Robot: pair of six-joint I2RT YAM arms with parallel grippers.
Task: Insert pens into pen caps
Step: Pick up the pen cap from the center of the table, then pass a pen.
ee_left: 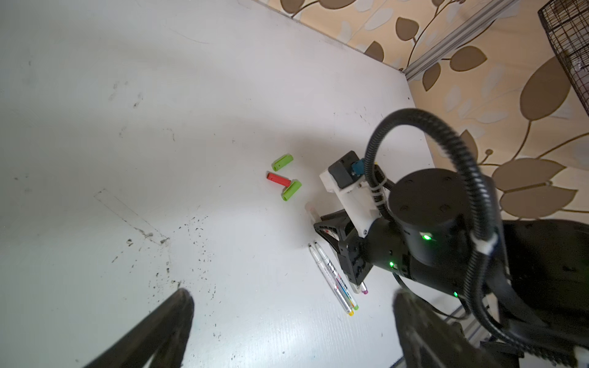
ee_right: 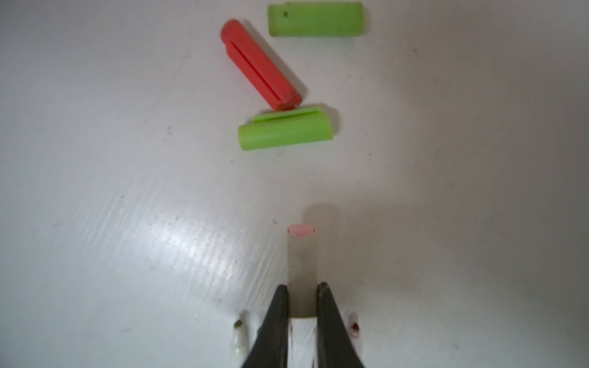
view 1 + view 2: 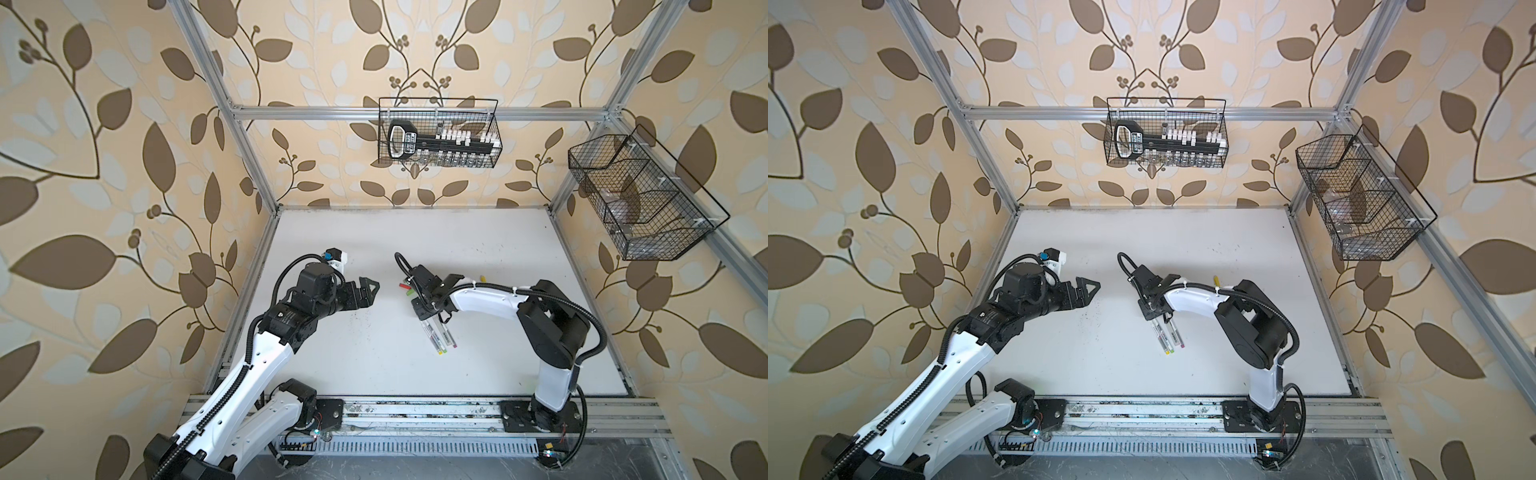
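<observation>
In the right wrist view, my right gripper (image 2: pixel 302 286) is shut on a pen (image 2: pixel 302 258) with a pale barrel, whose pink end points at the caps. Ahead of it lie a red cap (image 2: pixel 259 63) and two light green caps (image 2: pixel 285 130) (image 2: pixel 314 19); the red one touches the nearer green one. Tips of two other pens (image 2: pixel 238 331) (image 2: pixel 354 328) flank the fingers. More pens (image 3: pixel 434 336) (image 3: pixel 1167 336) lie side by side below the right wrist in both top views. A yellow cap (image 3: pixel 483 277) shows behind the right forearm. My left gripper (image 1: pixel 293 331) (image 3: pixel 368 291) hovers open and empty, left of the caps.
A wire basket (image 3: pixel 438 133) holding a black tool hangs on the back wall. A second wire basket (image 3: pixel 640 199) hangs on the right frame. Aluminium posts edge the white table (image 3: pixel 374 232), and a rail (image 3: pixel 415 411) runs along its front. Ink specks (image 1: pixel 191 242) dot the surface.
</observation>
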